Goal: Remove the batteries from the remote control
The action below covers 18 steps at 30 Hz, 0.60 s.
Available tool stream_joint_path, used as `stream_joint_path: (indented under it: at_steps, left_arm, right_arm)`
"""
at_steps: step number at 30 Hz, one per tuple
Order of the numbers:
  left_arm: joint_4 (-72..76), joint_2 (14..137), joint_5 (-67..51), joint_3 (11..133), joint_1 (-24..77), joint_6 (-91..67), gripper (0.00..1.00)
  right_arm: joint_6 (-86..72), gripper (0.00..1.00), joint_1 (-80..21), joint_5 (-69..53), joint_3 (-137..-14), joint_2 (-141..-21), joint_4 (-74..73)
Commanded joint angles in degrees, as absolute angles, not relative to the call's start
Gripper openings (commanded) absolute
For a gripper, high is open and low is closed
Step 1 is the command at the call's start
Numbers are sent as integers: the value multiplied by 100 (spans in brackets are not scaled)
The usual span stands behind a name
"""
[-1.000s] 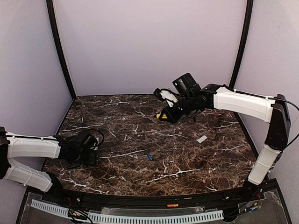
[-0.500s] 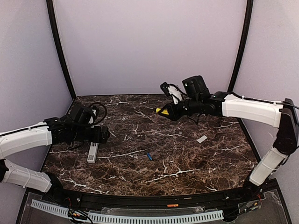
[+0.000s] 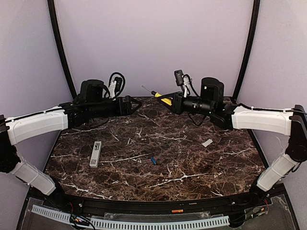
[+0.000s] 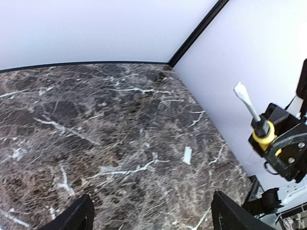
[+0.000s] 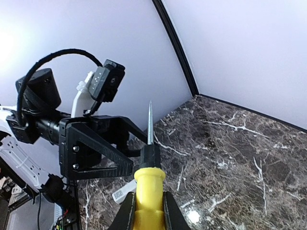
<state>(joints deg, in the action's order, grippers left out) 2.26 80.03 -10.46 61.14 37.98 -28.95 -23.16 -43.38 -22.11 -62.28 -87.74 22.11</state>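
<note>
Remote control [image 3: 96, 154]: slim whitish bar lying flat at the left, its long axis running near to far. Battery [image 3: 153, 160]: one tiny blue cylinder lying loose near the centre, well right of the remote control.

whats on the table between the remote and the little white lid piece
A single blue battery, about midway between the remote control and the lid piece; the rest of that stretch is bare. The top external view shows it.

No readable text, brand, number or sign in any view. Small white tag [image 5: 119, 194] with dark marks, just left of right gripper [image 5: 149, 211]: too blurred.
</note>
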Motion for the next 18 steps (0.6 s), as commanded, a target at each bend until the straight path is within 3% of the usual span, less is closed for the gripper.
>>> stream_joint_path:
  at_steps: [1, 7, 18]
  left_arm:
    - [1667, 8184, -2008, 6294, 3753, -3484, 84]
    - [2888, 8511, -2871, 6345, 3739, -4187, 80]
    - [4167, 8747, -3428, 6343, 3741, -4764, 66]
  right_arm:
    - [-2738, 0, -4298, -2556, -6080, -8712, 3459]
    - [-3020, 0, -4297, -2849, -6019, -8859, 4051]
    - [-3514, 0, -4294, -3220, -6084, -9174, 4667]
